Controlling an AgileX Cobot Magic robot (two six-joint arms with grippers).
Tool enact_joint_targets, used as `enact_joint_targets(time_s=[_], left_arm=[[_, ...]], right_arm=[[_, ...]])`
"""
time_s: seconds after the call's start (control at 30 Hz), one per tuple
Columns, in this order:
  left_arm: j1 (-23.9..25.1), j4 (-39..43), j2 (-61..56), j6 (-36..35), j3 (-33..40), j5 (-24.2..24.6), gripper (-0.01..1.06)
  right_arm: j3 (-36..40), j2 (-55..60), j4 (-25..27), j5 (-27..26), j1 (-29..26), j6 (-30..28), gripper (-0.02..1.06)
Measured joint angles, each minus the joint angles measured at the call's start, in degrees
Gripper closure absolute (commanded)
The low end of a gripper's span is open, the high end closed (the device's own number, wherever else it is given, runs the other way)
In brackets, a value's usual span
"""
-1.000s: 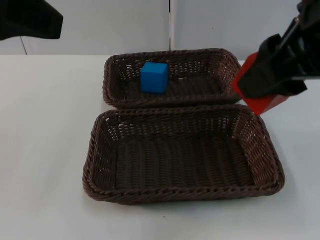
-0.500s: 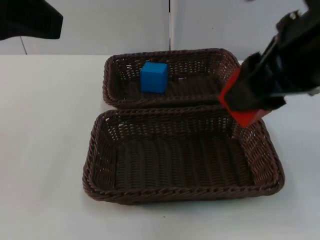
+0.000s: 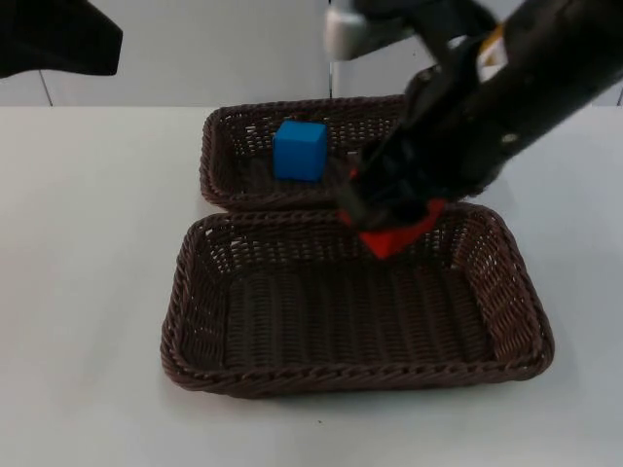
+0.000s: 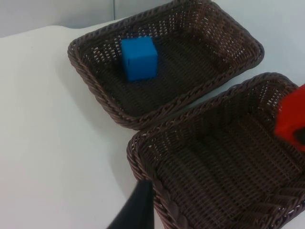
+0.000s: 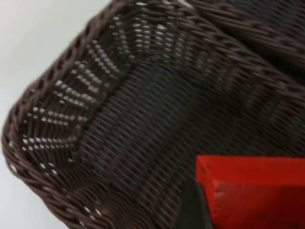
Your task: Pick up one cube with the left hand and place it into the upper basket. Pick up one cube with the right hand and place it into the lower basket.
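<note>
A blue cube lies in the upper wicker basket. My right gripper is shut on a red cube and holds it above the far middle of the lower basket. The right arm covers part of the upper basket's right side. My left arm waits at the far left, above the table, with one black fingertip near the lower basket's corner.
The two brown baskets sit side by side in the middle of the white table, long sides touching. The grey partition wall stands behind them.
My right arm has swung left with the red cube, from outside the baskets' right edge to above the lower basket's far middle. The left arm and the blue cube have not moved.
</note>
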Motion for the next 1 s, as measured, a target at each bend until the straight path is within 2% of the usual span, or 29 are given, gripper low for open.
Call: enact_joint_targets(time_s=[0.17, 0.5, 0.9, 1.0], left_arm=[[0.00, 0.00, 0.00, 0.00, 0.00, 0.00, 0.11], [0.00, 0.00, 0.00, 0.00, 0.00, 0.00, 0.11], [0.00, 0.00, 0.00, 0.00, 0.00, 0.00, 0.11], [0.00, 0.00, 0.00, 0.00, 0.00, 0.00, 0.11]], right_arm=[[-2.12, 5.68, 0.23, -3.00, 1.71, -0.90, 1.05], [-2.37, 12.98, 0.32, -7.63, 1.86, -1.02, 1.05], [-2.37, 17.21, 0.32, -9.55, 1.86, -1.02, 1.04], [-2.37, 17.59, 0.32, -9.44, 1.86, -1.02, 0.96]])
